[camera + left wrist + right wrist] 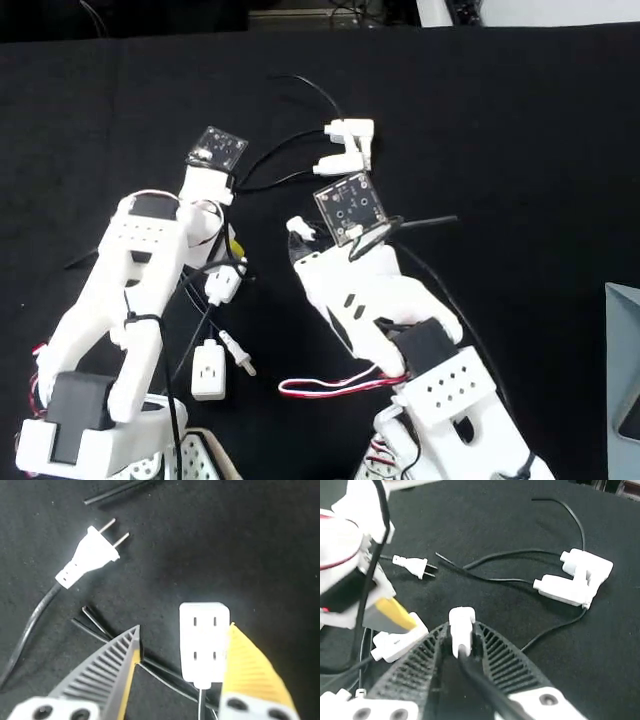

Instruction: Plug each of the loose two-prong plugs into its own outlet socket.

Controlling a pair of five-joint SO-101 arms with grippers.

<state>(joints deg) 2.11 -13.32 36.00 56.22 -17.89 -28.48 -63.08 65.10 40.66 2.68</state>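
Note:
My right gripper (461, 627) is shut on a white plug (461, 622) whose black cord runs back between the fingers. The high view shows this gripper (298, 240) at mid-table. A white outlet socket (204, 642) lies on the black cloth inside my left gripper (184, 629), which is open. The socket rests against the yellow finger (247, 665), well apart from the grey finger (120, 662). A loose two-prong plug (90, 555) on a black cord lies beyond it, also visible as the loose plug (412, 565) from the right wrist. Left gripper (222, 275) hangs over the socket.
A joined white plug and socket pair (350, 145) lies at the back, seen again as the pair (575, 577). Another white outlet (208, 370) and a plug (238, 352) lie near the left arm's base. Black cords cross the cloth.

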